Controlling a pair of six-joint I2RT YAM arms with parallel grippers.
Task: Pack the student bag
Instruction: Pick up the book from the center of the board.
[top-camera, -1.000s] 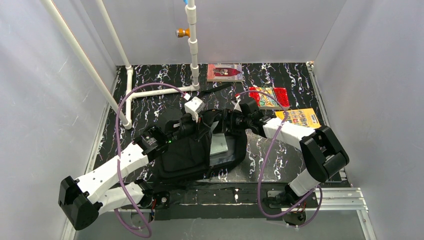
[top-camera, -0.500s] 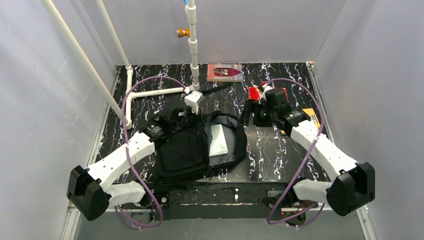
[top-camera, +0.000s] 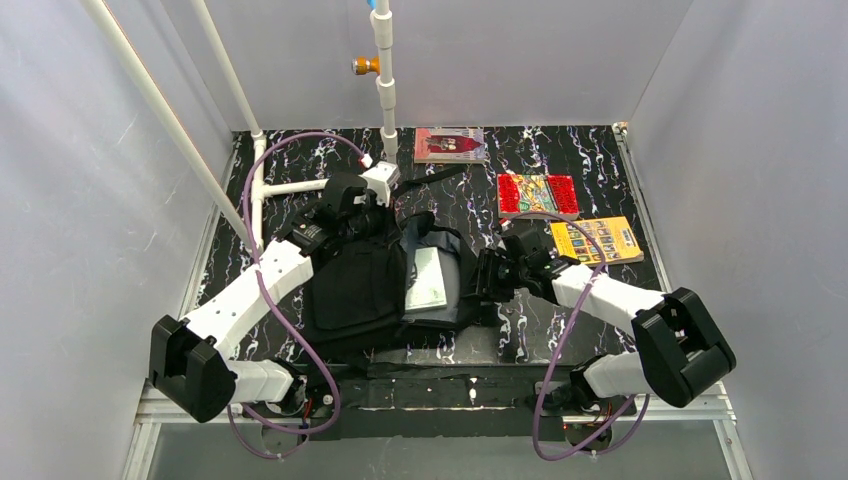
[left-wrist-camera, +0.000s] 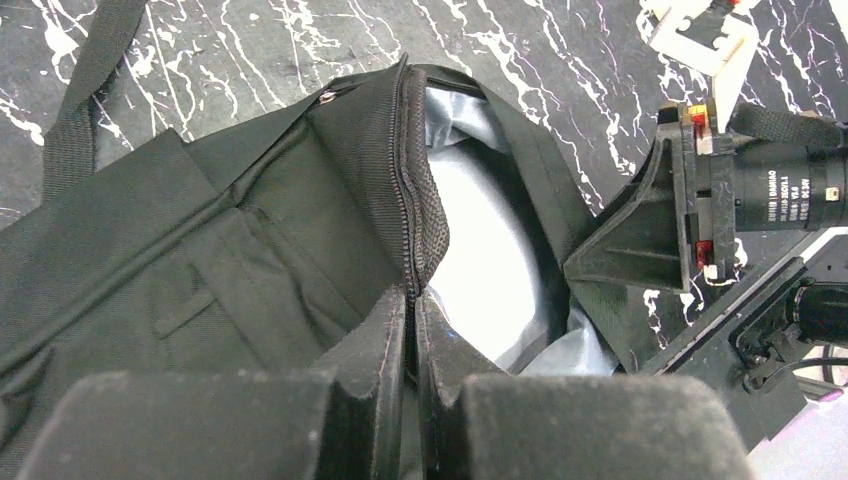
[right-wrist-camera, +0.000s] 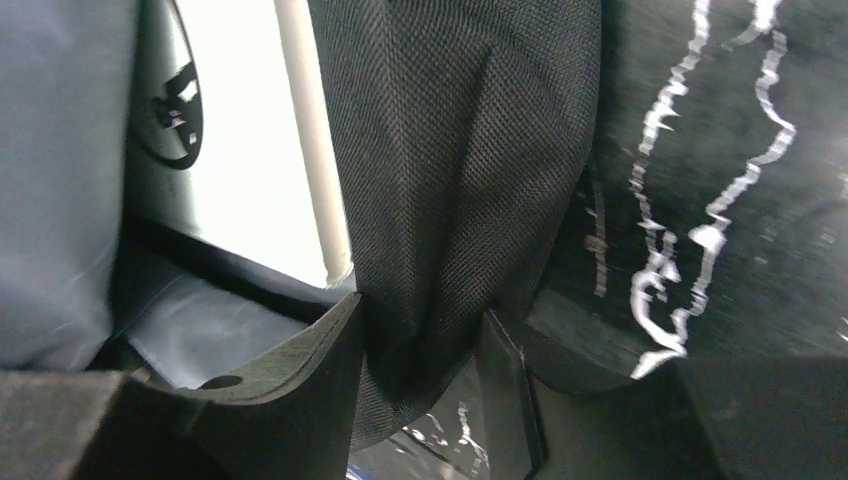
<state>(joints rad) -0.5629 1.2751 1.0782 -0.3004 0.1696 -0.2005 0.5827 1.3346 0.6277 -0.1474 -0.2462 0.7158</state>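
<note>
The student bag (top-camera: 350, 295) lies open in the middle of the table, a black fabric backpack with grey lining. A white book (top-camera: 430, 280) lies inside it and also shows in the left wrist view (left-wrist-camera: 480, 260) and the right wrist view (right-wrist-camera: 240, 150). My left gripper (top-camera: 388, 222) is shut on the bag's zipper edge (left-wrist-camera: 405, 200) at the far side of the opening, seen close in its wrist view (left-wrist-camera: 410, 310). My right gripper (top-camera: 483, 280) is at the opening's right rim. In its wrist view (right-wrist-camera: 425, 340) black rim fabric (right-wrist-camera: 450, 150) fills the gap between its fingers.
A pink-red book (top-camera: 450, 143) lies at the back. A red book (top-camera: 538, 193) and a yellow book (top-camera: 595, 238) lie to the right of the bag. A white pipe frame (top-camera: 300, 185) stands at the back left. The right wrist's camera (left-wrist-camera: 760, 190) is close to the bag's rim.
My right gripper has come back from near the red book to the bag's right rim. My left gripper has moved farther back with the zipper edge, and the opening is wider.
</note>
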